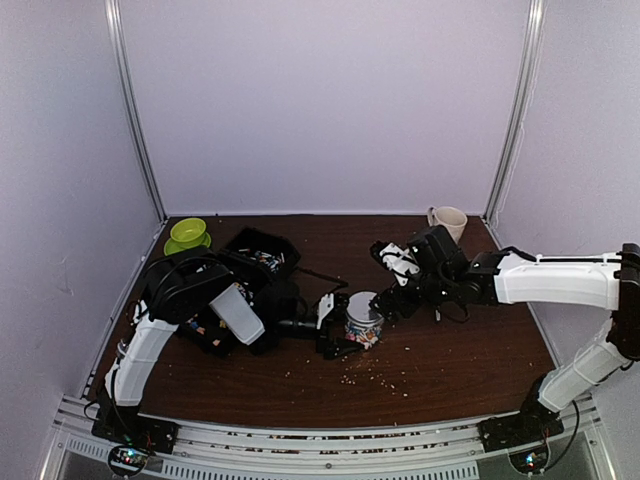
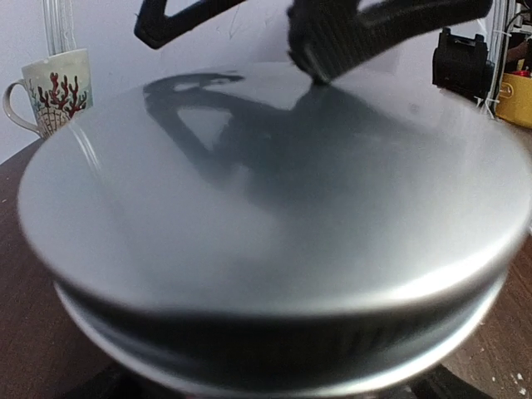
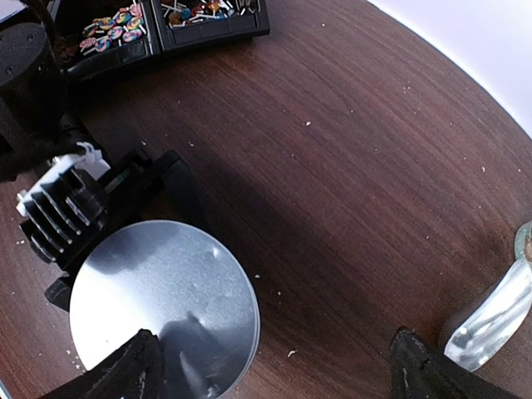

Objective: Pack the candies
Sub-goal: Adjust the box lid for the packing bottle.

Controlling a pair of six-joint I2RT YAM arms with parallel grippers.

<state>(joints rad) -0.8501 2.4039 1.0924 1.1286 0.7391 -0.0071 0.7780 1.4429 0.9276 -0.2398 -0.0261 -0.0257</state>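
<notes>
— So, where are the candies (image 3: 106,37)?
— I see them in the black tray (image 3: 212,35), ten o'clock from the lidded jar (image 1: 363,322) at the middle of the worktop (image 1: 450,350).
— Tools?
— My right tool (image 3: 278,362) hangs spread wide above the lid (image 3: 162,291), holding nothing. My left tool (image 1: 335,330) sits at the jar's nine o'clock; gripping or not, I cannot tell.
— Handling?
— Tiny, light, probably slick; I'd pinch one squarely across its middle, gently.

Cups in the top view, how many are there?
2: a lime-green cup on a green saucer at the back left, and a cream handled mug at the back right. More could be hidden.
</notes>
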